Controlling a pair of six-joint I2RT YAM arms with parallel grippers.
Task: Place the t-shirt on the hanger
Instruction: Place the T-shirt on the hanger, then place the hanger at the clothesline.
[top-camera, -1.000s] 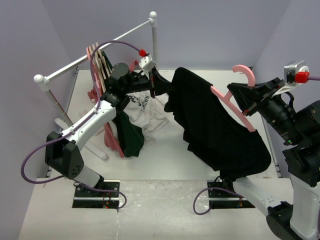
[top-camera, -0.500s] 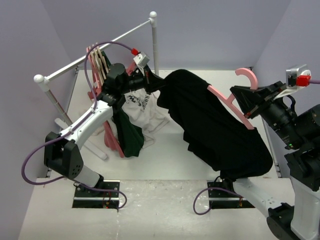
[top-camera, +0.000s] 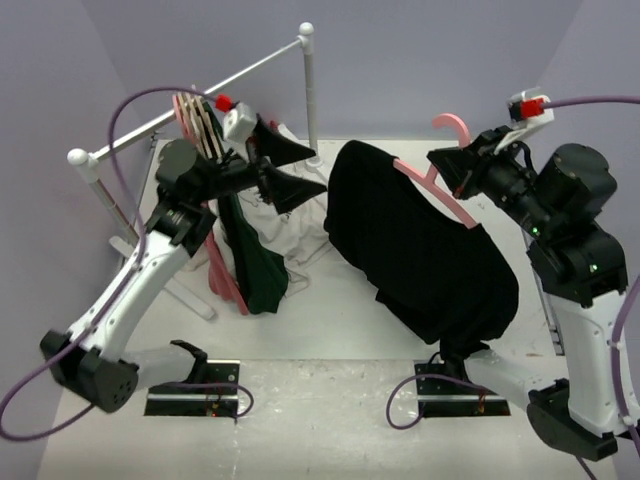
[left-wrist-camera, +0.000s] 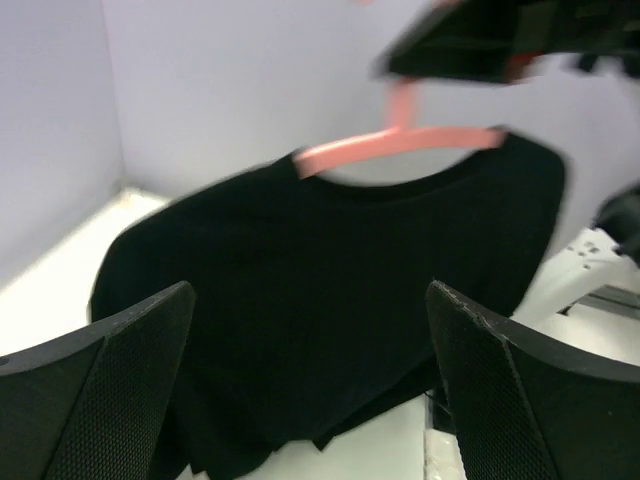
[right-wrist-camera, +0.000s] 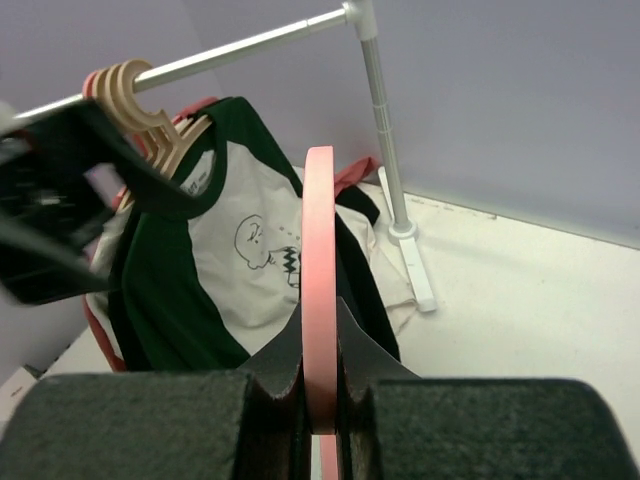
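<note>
The black t-shirt (top-camera: 420, 250) hangs draped over the pink hanger (top-camera: 412, 172), just right of the white rail (top-camera: 309, 90) and its upright post. The right gripper (top-camera: 452, 172) pinches the hanger below its hook. Between rail and t-shirt, the left gripper (top-camera: 320, 168) holds its fingers spread wide, empty.

Lavender walls (top-camera: 420, 70), white tabletop (top-camera: 330, 305)

left gripper (top-camera: 290, 170) spread wide, right gripper (top-camera: 446, 171) clamped, both raised.
</note>
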